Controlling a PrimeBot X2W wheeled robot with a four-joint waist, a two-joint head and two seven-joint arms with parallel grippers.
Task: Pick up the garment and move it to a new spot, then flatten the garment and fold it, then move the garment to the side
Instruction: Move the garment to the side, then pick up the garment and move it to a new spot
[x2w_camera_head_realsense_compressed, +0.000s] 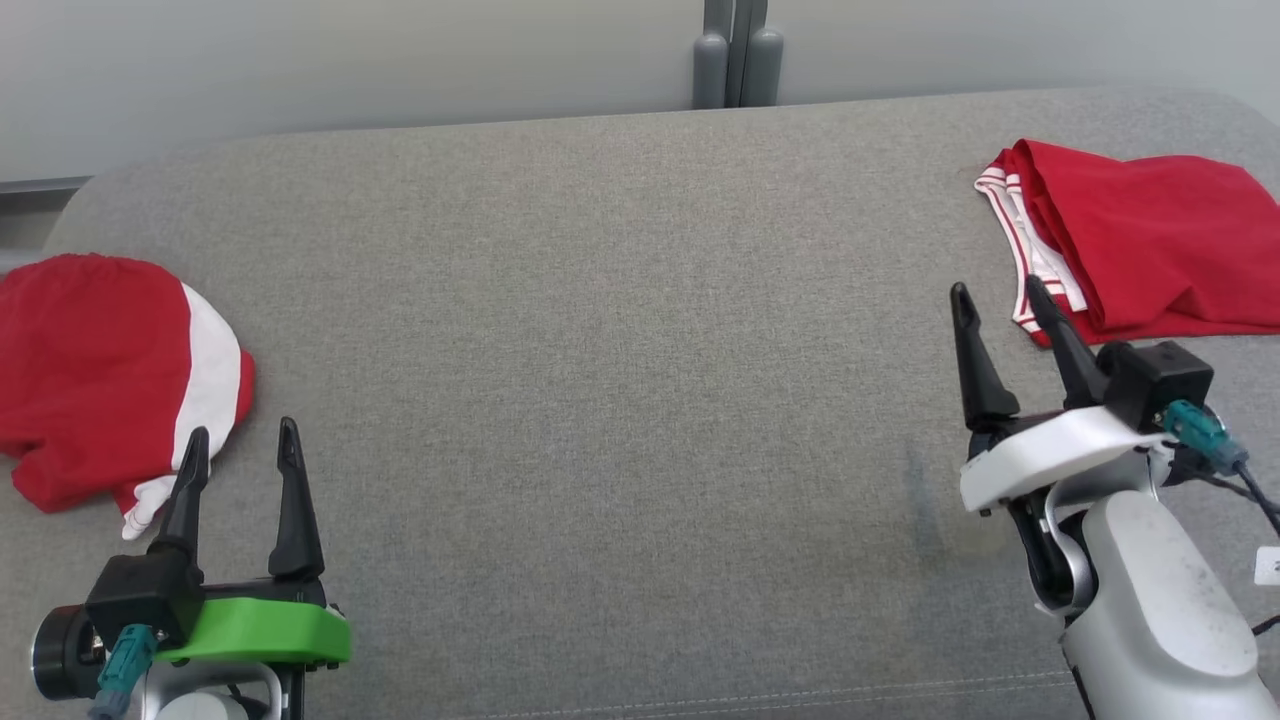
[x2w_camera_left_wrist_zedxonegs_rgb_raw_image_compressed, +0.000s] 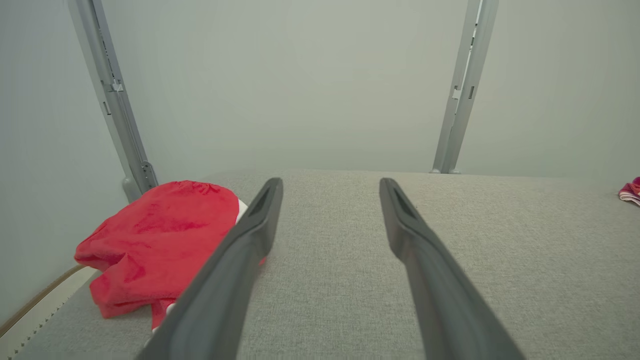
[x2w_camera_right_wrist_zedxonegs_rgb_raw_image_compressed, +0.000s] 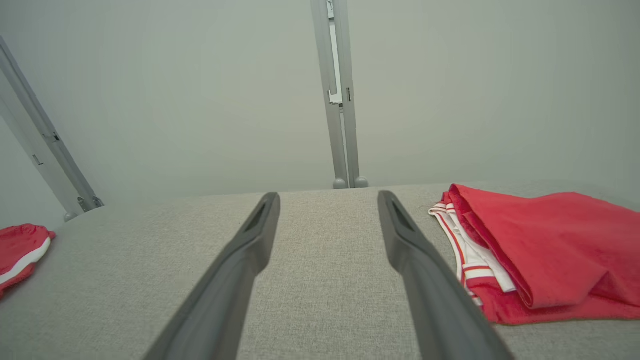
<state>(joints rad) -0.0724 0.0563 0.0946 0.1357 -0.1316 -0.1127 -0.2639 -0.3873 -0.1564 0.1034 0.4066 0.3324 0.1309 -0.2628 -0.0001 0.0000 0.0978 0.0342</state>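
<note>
A crumpled red garment (x2w_camera_head_realsense_compressed: 90, 370) with a white band lies at the left edge of the grey cloth-covered table (x2w_camera_head_realsense_compressed: 600, 330). My left gripper (x2w_camera_head_realsense_compressed: 243, 430) stands open just right of it, nothing between its fingers; in the left wrist view the garment (x2w_camera_left_wrist_zedxonegs_rgb_raw_image_compressed: 160, 235) sits left of the open gripper (x2w_camera_left_wrist_zedxonegs_rgb_raw_image_compressed: 330, 185). A second red garment (x2w_camera_head_realsense_compressed: 1150, 240), folded, with white striped trim, lies at the far right. My right gripper (x2w_camera_head_realsense_compressed: 997, 288) is open and empty just left of its trim; the right wrist view shows that folded garment (x2w_camera_right_wrist_zedxonegs_rgb_raw_image_compressed: 540, 245) to the right of the gripper (x2w_camera_right_wrist_zedxonegs_rgb_raw_image_compressed: 327, 196).
Grey upright posts (x2w_camera_head_realsense_compressed: 738, 55) stand behind the table's far edge against a pale wall. The table's wide middle stretch is bare grey fabric. A faint dark smudge (x2w_camera_head_realsense_compressed: 920, 500) marks the cloth near my right arm.
</note>
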